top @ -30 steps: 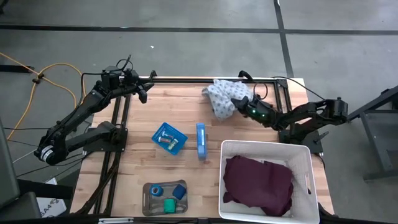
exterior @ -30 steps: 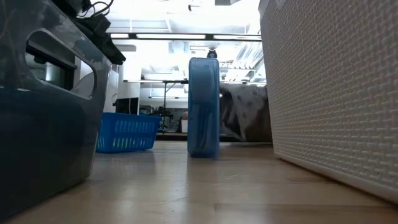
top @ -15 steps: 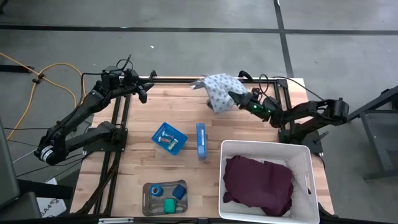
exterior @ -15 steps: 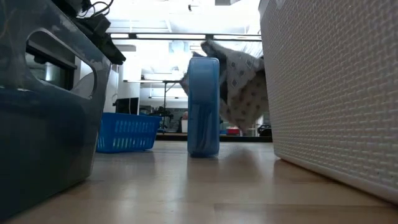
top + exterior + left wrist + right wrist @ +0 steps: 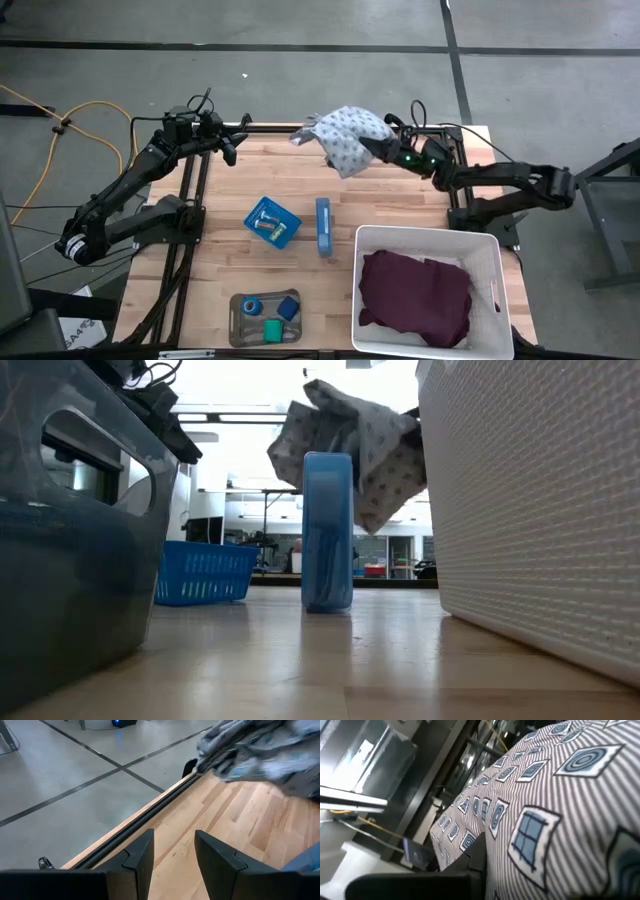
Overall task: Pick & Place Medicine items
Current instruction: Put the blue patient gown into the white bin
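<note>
- Cloth first: the right claw (image 5: 372,150) is clamped on a patterned grey-and-white cloth (image 5: 343,133), holding it in the air above the far edge of the desk (image 5: 400,200); in the low view the cloth hangs clear of the wood behind the upright blue case (image 5: 327,532).
- Left claw (image 5: 230,148) hovers near the far left corner of the desk with its fingers (image 5: 137,857) a little apart and nothing between them; that arm looks to be waiting.
- Medicine items: a blue roll (image 5: 250,306), a green roll (image 5: 272,327) and a small blue block (image 5: 289,306) sit together in a grey tray (image 5: 236,330) at the near edge, well apart from both claws.
- A blue basket (image 5: 272,222) in the middle of the desk holds a few small pale pieces, too small to identify.
- A white hamper (image 5: 427,240) at the near right holds a dark red cloth (image 5: 415,295).
- Judgement: no medicine item is in a grip now, so the placing itself appears to have some way to go; which pieces already sit in their final place cannot be told.
</note>
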You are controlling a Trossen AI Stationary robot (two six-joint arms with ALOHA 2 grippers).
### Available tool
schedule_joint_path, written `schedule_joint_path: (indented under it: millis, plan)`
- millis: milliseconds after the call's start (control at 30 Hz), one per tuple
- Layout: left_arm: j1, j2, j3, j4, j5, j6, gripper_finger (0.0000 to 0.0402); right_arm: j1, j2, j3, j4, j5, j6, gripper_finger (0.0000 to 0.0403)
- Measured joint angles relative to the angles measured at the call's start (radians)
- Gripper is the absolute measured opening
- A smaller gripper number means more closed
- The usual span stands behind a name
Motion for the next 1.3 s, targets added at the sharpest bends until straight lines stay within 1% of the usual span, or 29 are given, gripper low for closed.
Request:
schedule_joint_path:
  millis: [167,267,400,633,833,967,1100,1167,1300]
  plan:
    - [0.000,0.000,0.000,0.000,0.000,0.000,0.0136,-0.035,-0.079,0.084,-0.227,-0.095,-0.010,0.0043]
    - [0.000,0.000,0.000,0.000,0.000,0.000,0.0136,-0.037,-0.116,0.106,-0.252,-0.124,-0.054,0.0043]
    - [0.000,0.000,0.000,0.000,0.000,0.000,0.0136,-0.036,-0.182,0.125,-0.259,-0.137,-0.079,0.0043]
    - [0.000,0.000,0.000,0.000,0.000,0.000,0.0136,-0.033,-0.316,0.156,-0.431,-0.157,-0.129,0.0043]
    - [0.000,0.000,0.000,0.000,0.000,0.000,0.0136,0.005,-0.430,0.159,-0.560,-0.153,-0.132,0.0043]
    - [0.000,0.000,0.000,0.000,0.000,0.000,0.0136,0.044,-0.481,0.159,-0.621,-0.153,-0.140,0.0043]
    - [0.000,0.000,0.000,0.000,0.000,0.000,0.0136,0.085,-0.512,0.159,-0.625,-0.168,-0.163,0.0043]
    - [0.000,0.000,0.000,0.000,0.000,0.000,0.0136,0.103,-0.525,0.159,-0.626,-0.195,-0.166,0.0043]
    - [0.000,0.000,0.000,0.000,0.000,0.000,0.0136,0.134,-0.551,0.159,-0.626,-0.302,-0.189,0.0043]
